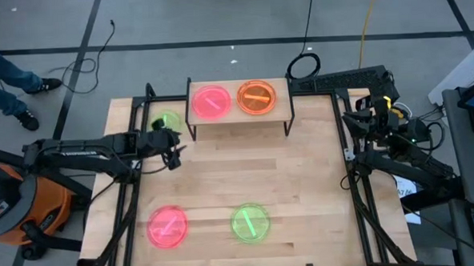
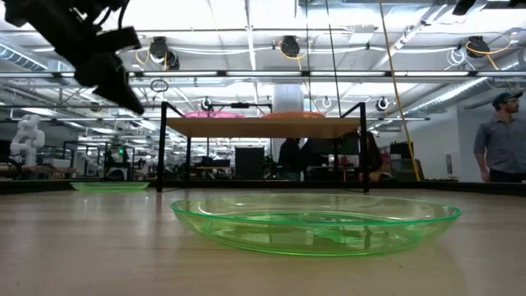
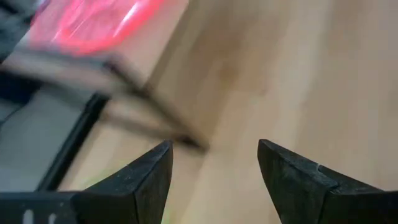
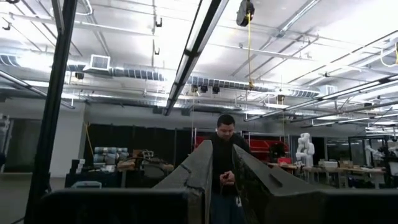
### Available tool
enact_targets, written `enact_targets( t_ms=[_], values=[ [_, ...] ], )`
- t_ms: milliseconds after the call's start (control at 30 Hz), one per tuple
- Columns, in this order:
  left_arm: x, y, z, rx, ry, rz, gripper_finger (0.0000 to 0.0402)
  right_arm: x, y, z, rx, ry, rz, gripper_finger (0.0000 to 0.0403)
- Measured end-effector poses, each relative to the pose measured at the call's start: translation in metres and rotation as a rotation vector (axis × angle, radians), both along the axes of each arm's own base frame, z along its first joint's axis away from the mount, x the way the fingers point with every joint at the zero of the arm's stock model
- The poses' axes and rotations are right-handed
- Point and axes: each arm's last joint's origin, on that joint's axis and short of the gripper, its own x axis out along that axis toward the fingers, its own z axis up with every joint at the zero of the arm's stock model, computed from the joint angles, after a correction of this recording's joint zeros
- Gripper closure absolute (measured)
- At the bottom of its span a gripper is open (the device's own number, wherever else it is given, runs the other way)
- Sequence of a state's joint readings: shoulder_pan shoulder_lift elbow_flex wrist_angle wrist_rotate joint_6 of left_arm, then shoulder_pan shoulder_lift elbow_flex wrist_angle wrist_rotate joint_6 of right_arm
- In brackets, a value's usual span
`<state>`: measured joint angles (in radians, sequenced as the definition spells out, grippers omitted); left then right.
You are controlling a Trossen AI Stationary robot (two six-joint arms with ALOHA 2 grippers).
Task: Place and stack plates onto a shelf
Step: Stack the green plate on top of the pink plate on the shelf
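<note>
Beyond the wooden tabletop, 1 person in a cap stands; an orange vacuum sits on the floor.

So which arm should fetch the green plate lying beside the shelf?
Left. Its open tool hovers right by the translucent green plastic plate beside the raised light-wood shelf, while the right arm's tool waits, folded, at the table's far-right edge.

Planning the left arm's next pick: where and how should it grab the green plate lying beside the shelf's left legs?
Take the green plate by its raised rim, on the edge nearest the open left gripper, probably coming down from above with one finger inside and one outside. It lies flat and shallow on the table, so only the thin rim offers purchase; the shelf legs crowd its far side.
</note>
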<state>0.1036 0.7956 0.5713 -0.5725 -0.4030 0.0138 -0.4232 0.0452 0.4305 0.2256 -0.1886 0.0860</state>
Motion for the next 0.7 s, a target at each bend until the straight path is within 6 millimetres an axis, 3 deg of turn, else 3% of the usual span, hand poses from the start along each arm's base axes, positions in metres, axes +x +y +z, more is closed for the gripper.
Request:
enact_targets(
  t_ms=[233,467,700],
  values=[
    [0.007,0.009,-0.015,0.042,0.093,0.191,0.016,0.0,0.0,0.0,-0.001,-0.002,0.0,0.0353],
    [0.019,0.033,-0.047,-0.01,0.254,0.404,0.016,0.0,0.0,0.0,0.0,-0.003,0.0,0.0353],
    [0.022,0.053,-0.075,-0.029,0.447,0.471,0.016,0.0,0.0,0.0,0.009,-0.005,0.005,0.0353]
  ],
)
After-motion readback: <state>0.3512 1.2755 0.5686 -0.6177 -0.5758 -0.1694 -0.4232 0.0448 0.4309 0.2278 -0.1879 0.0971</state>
